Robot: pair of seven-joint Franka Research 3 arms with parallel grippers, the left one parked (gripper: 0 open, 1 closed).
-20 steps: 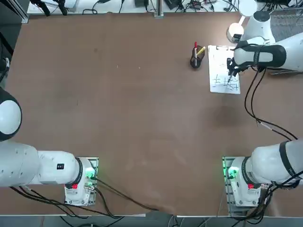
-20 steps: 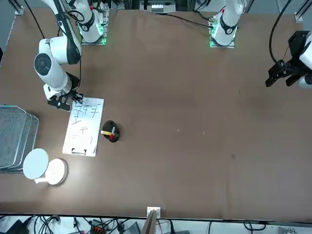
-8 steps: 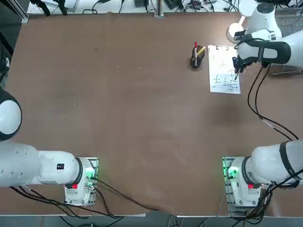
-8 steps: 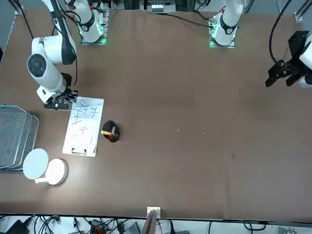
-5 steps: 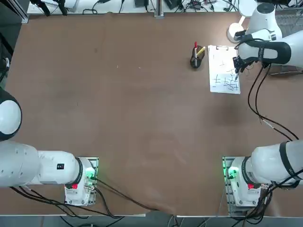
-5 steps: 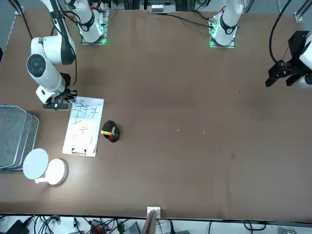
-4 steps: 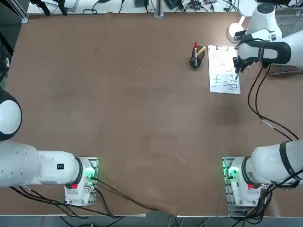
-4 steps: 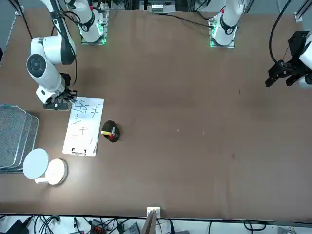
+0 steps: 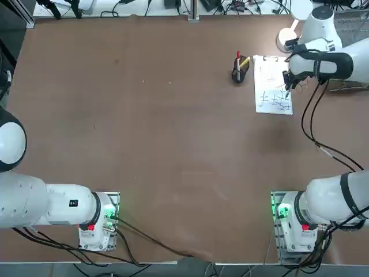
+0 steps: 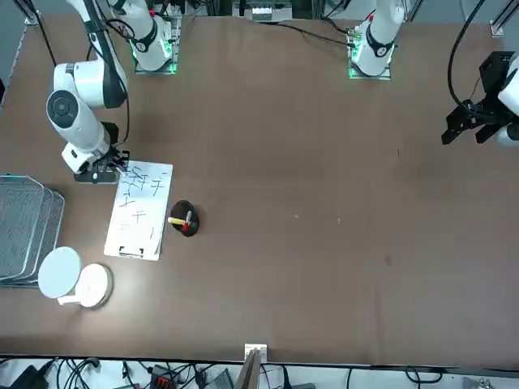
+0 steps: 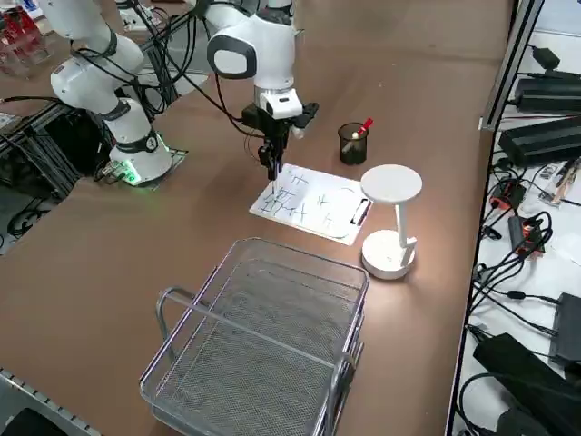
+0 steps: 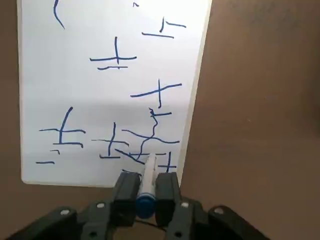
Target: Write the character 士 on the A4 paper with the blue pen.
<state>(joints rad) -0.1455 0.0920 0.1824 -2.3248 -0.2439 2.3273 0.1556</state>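
Note:
The A4 paper (image 9: 271, 86) lies at the far right of the table, its clip on the far short edge, with several blue handwritten characters (image 12: 115, 55) on it. My right gripper (image 12: 146, 180) is shut on the blue pen (image 12: 148, 172), which points down between the fingers (image 12: 127, 190). The pen tip hangs over the crowded row of strokes by the paper's near edge (image 12: 150, 150); whether it touches the sheet cannot be told. From the side, the gripper (image 11: 273, 163) stands upright over the paper's (image 11: 313, 204) near corner. The front view has the gripper (image 10: 113, 170) beside the paper (image 10: 142, 211).
A black pen cup (image 9: 238, 72) with a red and a yellow pen stands just left of the paper. A white desk lamp (image 11: 390, 222) stands by the clip end. A wire basket (image 11: 263, 345) sits on the table's right side.
Since 2.5 s ago my right gripper has moved a little with the pen over the paper's near rows towards its right edge. It has barely shifted over the last second.

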